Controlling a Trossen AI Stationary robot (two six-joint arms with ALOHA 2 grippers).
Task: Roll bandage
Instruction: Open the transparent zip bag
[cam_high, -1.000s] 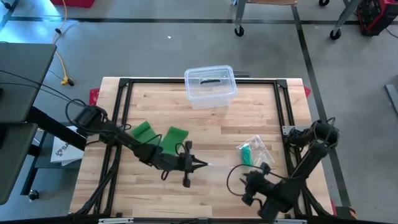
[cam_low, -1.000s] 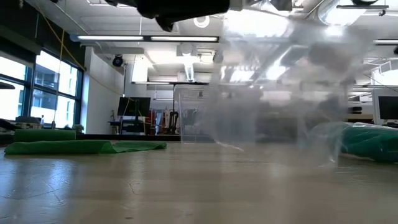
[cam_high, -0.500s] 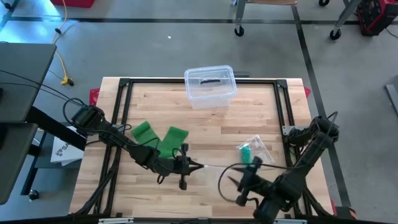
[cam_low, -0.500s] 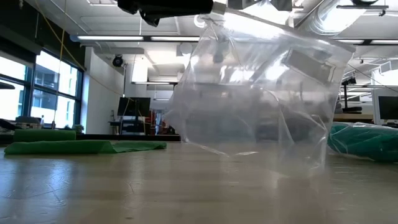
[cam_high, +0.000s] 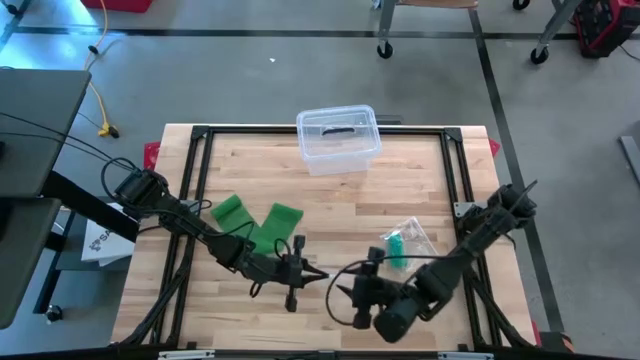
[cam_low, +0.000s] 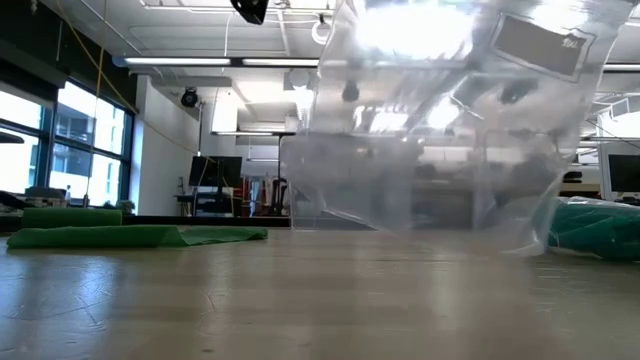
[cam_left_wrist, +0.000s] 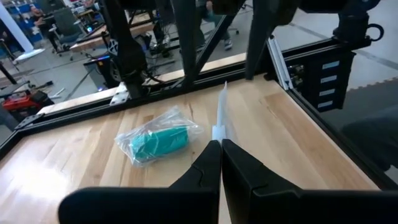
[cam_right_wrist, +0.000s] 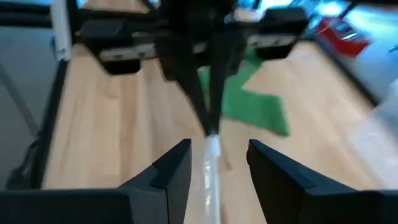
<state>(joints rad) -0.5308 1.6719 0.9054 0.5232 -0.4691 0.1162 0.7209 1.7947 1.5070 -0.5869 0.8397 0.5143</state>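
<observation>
The bandage (cam_high: 256, 224) is seen unrolled on the table (cam_high: 340, 200); rolling is not begun. An empty clear bag (cam_low: 440, 120) is pinched by the left gripper (cam_high: 312, 268), approached by the spread right gripper (cam_high: 345, 290).

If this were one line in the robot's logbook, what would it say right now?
left tool: shut on clear bag, holding it above table | right tool: open, facing the bag's edge | green bandage: unrolled on table

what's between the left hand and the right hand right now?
A clear plastic bag: the left hand is shut on one edge, and it stretches toward the open right hand. The right wrist view shows the edge entering the right hand's gap.
</observation>
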